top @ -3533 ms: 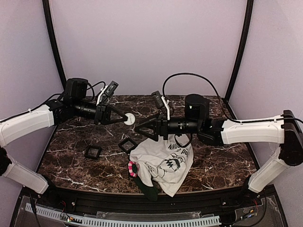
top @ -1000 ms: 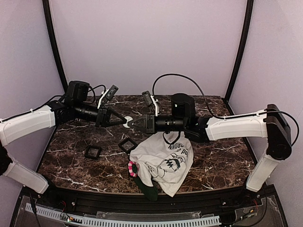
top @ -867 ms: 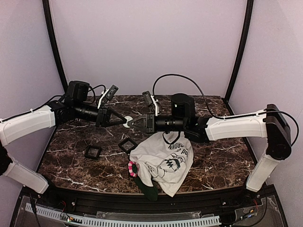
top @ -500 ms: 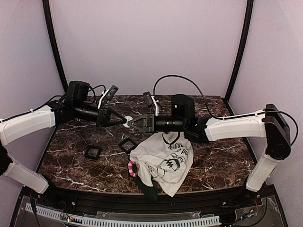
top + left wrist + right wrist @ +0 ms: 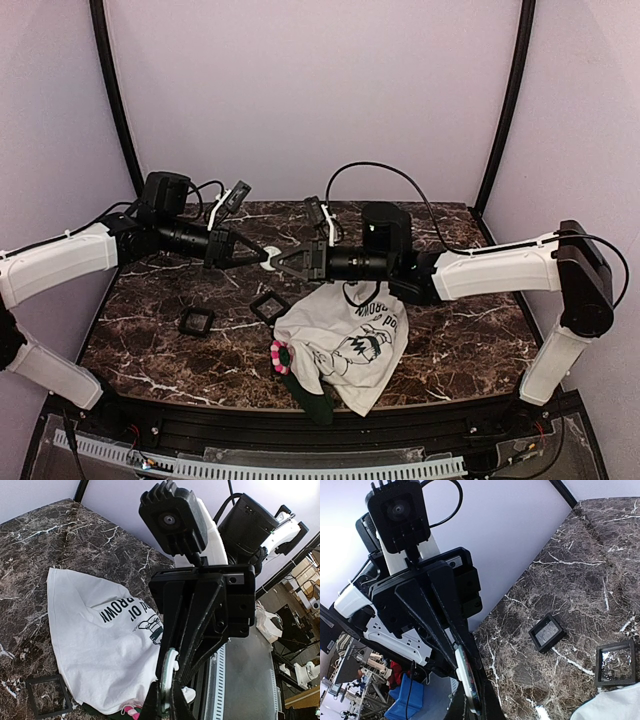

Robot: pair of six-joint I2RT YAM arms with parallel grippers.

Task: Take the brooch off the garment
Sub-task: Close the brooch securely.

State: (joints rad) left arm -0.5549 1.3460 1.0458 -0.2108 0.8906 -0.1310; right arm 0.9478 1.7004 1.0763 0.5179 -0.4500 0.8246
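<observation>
The black left gripper (image 5: pixel 257 254) and black right gripper (image 5: pixel 280 260) are meeting tip to tip above the dark marbled table (image 5: pixel 150 345). Both are pinching a small white disc (image 5: pixel 270 254), so their arms are barring the air over the far half. Nearer, the white printed T-shirt (image 5: pixel 345 335) is lying uncovered, with its pink-and-white flower brooch (image 5: pixel 279 357) sitting exposed at the near-left edge. One small black square frame (image 5: pixel 268 305) is crowding the shirt's left side, and a second frame (image 5: pixel 196 320) is lying farther left.

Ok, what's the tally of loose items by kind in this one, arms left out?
white T-shirt: 1
flower brooch: 1
black square frames: 2
white disc: 1
Total: 5
</observation>
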